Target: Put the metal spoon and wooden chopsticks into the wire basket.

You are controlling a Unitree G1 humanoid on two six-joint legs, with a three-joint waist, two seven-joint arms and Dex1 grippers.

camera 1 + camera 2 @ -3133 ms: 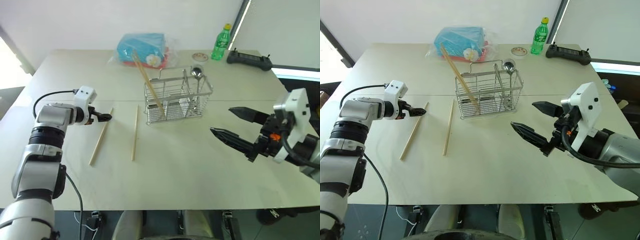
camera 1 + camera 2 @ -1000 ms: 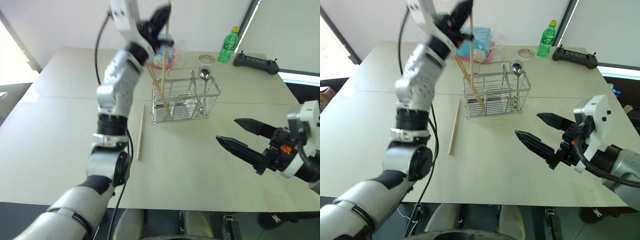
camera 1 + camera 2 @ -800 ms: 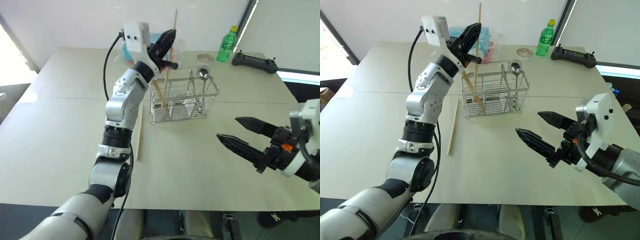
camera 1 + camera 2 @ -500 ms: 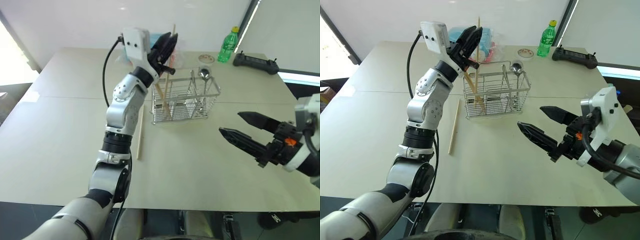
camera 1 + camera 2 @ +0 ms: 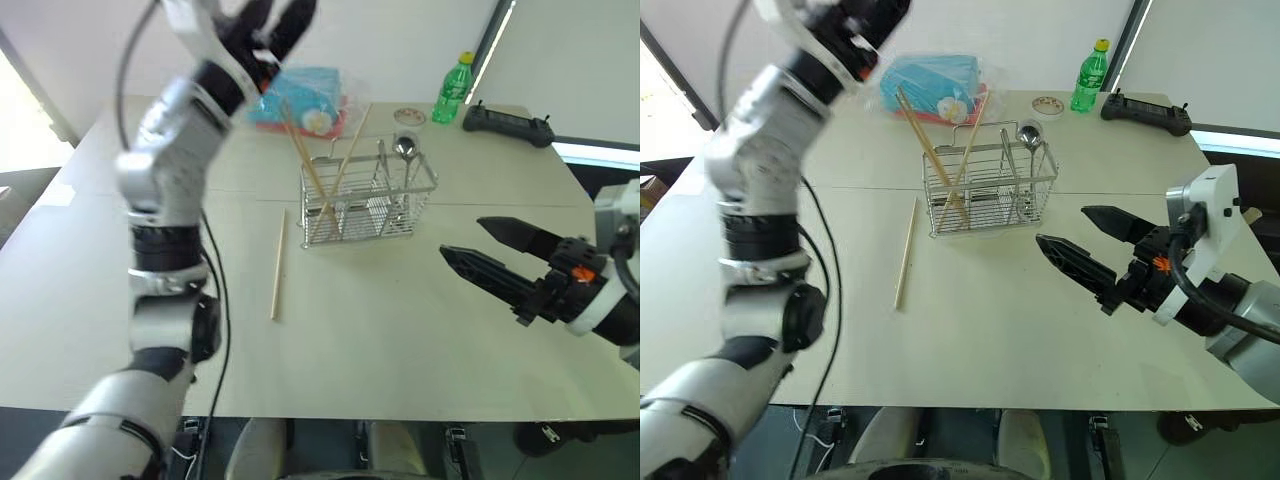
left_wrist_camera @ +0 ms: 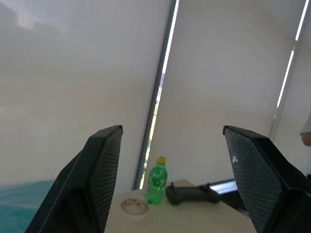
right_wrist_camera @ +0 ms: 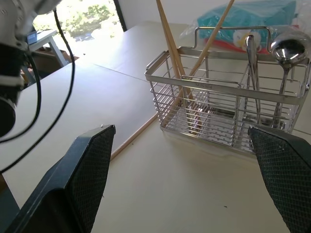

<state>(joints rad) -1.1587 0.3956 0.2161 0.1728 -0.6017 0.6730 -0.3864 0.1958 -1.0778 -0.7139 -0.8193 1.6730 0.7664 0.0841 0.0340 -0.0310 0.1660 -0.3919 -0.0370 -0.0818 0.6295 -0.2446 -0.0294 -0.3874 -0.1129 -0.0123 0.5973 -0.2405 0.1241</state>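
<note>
- Now left gripper (image 6: pixel 170 179) is raised high above the table's far left part, fingers spread wide, nothing between them; its wrist view looks past them at a green bottle (image 6: pixel 156 180) and a black controller (image 6: pixel 190 193).
- Right gripper (image 5: pixel 1088 248) hovers over the table (image 5: pixel 380 340) to the right of the wire basket (image 5: pixel 368 200), fingers apart, empty, pointing toward it.
- 3 wooden chopsticks (image 5: pixel 322 172) stand crossed in the basket's left compartment, tops leaning out above the rim.
- 1 more chopstick (image 5: pixel 277 264) lies flat on the table just left of the basket, apart from it.
- Metal spoon (image 5: pixel 405 152) stands in the basket's right end, bowl up.
- Blue packet (image 5: pixel 300 98) in clear plastic sits behind the basket; small round dish (image 5: pixel 404 116) next to the bottle at the far edge.
</note>
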